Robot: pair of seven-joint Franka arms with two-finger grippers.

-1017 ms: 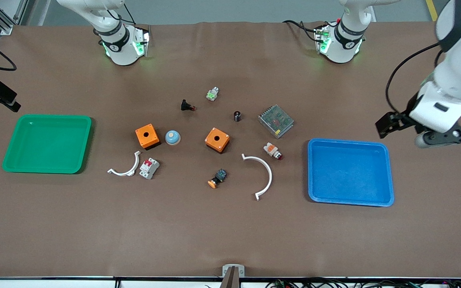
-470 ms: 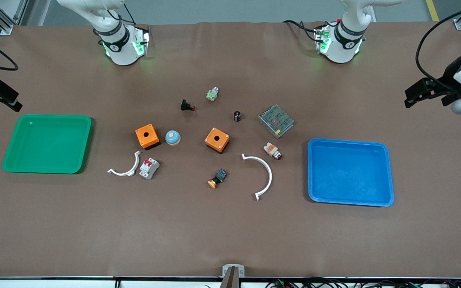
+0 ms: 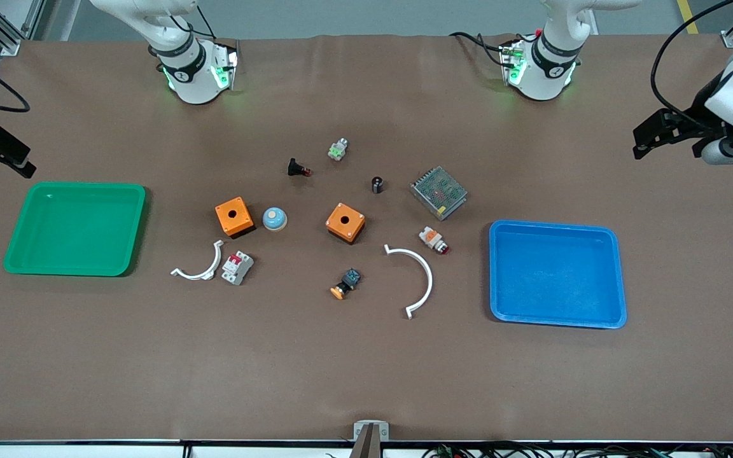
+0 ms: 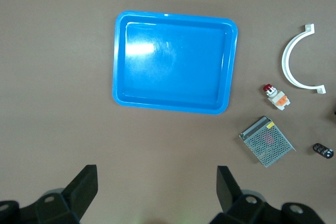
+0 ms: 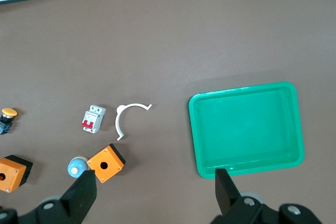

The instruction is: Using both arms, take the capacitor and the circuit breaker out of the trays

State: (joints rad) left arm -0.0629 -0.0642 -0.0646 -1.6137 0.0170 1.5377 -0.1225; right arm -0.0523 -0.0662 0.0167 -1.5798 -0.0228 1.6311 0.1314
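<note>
The capacitor (image 3: 377, 184), a short black cylinder, stands on the table mid-way between the arms' bases; it also shows in the left wrist view (image 4: 323, 150). The breaker (image 3: 237, 267), white-grey with a red switch, lies beside a small white arc toward the right arm's end; it also shows in the right wrist view (image 5: 93, 119). My left gripper (image 3: 649, 137) (image 4: 156, 182) is open and empty, high over bare table at the left arm's end. My right gripper (image 3: 13, 159) (image 5: 155, 182) is open and empty, high over the right arm's end by the green tray.
A blue tray (image 3: 557, 224) lies toward the left arm's end, a green tray (image 3: 74, 186) toward the right arm's end. Two orange boxes (image 3: 234, 216) (image 3: 345, 222), a blue dome (image 3: 274, 219), a mesh metal box (image 3: 439, 192), two white arcs and small buttons lie between.
My left gripper has swung from beside the blue tray's corner toward the robots' side of the table. The right gripper and the parts have not moved.
</note>
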